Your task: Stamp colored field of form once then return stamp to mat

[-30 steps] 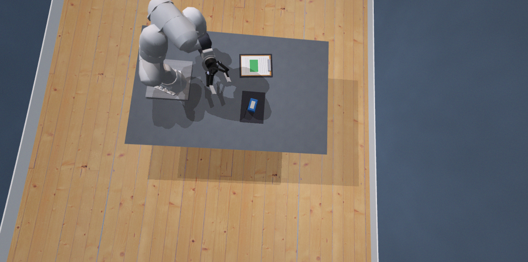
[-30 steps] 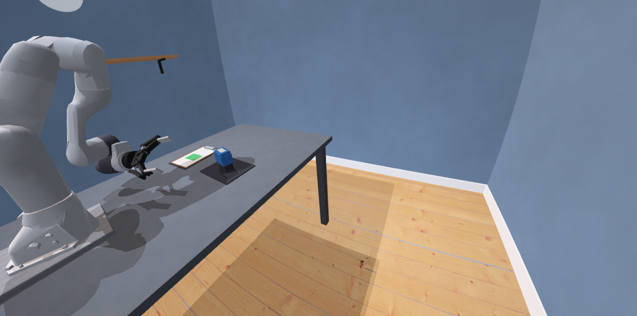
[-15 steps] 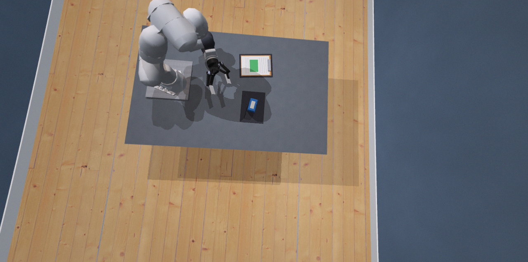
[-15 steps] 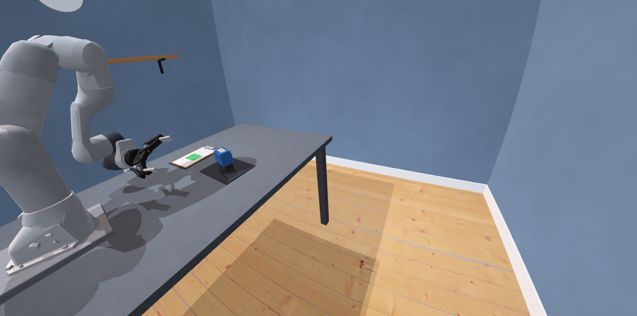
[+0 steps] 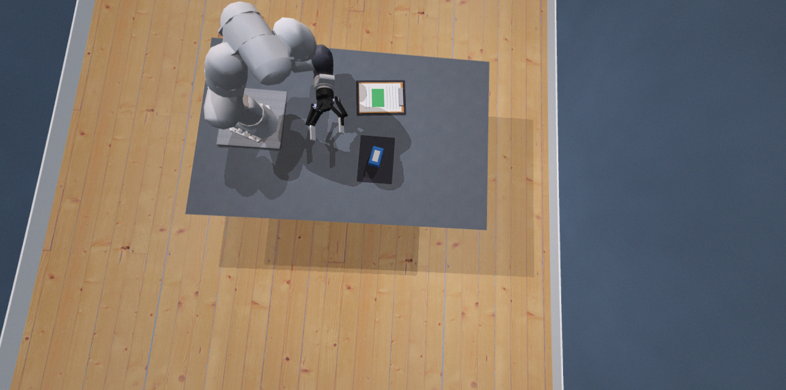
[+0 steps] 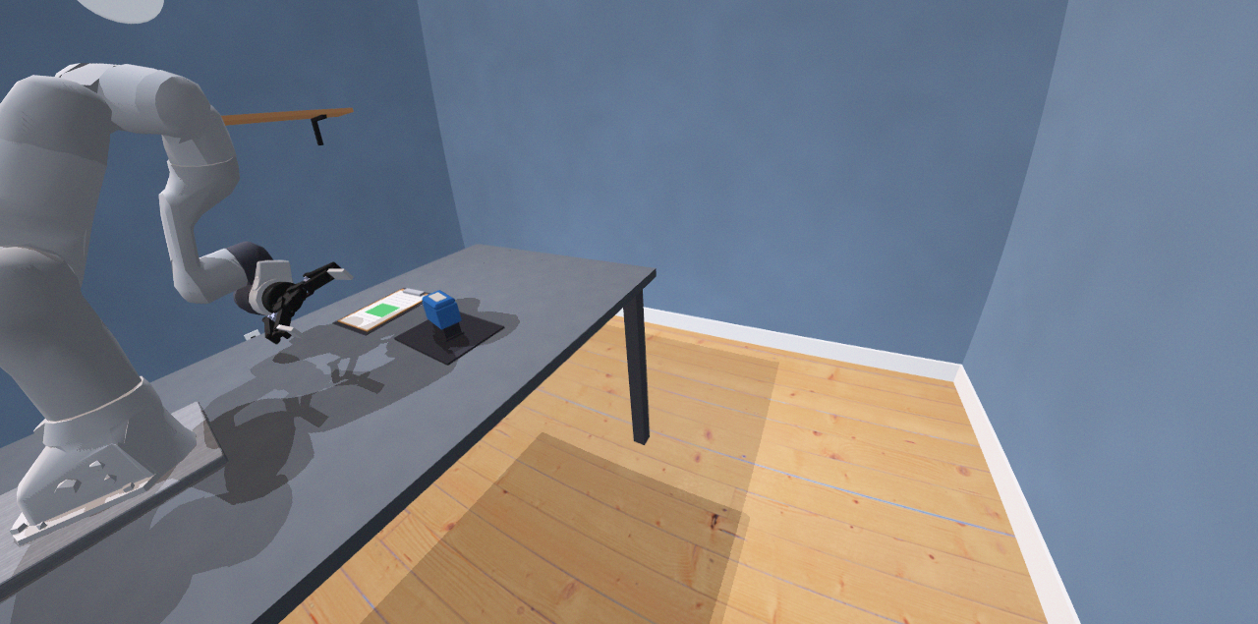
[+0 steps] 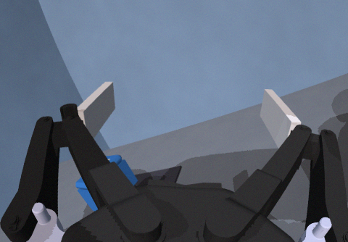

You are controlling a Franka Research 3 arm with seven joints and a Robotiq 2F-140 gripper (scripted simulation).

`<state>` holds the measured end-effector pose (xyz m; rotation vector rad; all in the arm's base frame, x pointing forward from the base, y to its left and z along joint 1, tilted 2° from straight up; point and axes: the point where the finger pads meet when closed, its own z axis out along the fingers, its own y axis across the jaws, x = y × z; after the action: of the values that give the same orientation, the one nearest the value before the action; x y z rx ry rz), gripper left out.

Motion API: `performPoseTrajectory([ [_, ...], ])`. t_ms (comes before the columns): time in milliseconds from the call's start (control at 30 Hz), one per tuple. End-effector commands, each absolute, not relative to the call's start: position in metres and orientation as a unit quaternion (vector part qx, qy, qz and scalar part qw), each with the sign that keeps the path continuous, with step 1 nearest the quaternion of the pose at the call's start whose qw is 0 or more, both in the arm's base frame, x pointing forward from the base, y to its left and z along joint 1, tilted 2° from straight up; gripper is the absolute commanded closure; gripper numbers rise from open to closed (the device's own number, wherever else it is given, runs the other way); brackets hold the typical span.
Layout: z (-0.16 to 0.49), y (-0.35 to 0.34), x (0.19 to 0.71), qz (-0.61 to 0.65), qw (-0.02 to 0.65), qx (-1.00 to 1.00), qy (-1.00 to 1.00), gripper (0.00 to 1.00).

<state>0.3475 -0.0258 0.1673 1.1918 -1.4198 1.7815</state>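
Note:
The blue stamp [image 5: 376, 156] with a pale top stands upright at the middle of the black mat [image 5: 376, 159]. It also shows in the side view [image 6: 438, 309] and partly behind a finger in the wrist view [image 7: 116, 177]. The form [image 5: 381, 97] lies on a clipboard beyond the mat, with a green field [image 5: 377, 96] and no mark on it. My gripper [image 5: 326, 132] is open wide and empty, above the table between the robot base and the mat, well apart from the stamp. It points nearly level in the side view [image 6: 299, 304].
The robot's base plate [image 5: 252, 118] sits on the table's left part. The grey table [image 5: 340, 140] has its front edge near the mat. A wooden shelf [image 6: 285, 117] hangs on the wall behind the arm.

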Motion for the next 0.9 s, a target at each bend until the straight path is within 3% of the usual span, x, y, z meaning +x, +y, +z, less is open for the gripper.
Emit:
performPoseTrajectory([
  [0,0.1697,-0.0286,0.3455,0.631,0.341,0.472,-0.512,0.00],
  [67,0.1697,-0.0286,0.3455,0.631,0.341,0.472,-0.512,0.00],
  [100,0.1714,-0.0320,0.3447,0.601,0.375,0.476,-0.521,0.00],
  [867,0.1714,-0.0320,0.3447,0.601,0.375,0.476,-0.521,0.00],
])
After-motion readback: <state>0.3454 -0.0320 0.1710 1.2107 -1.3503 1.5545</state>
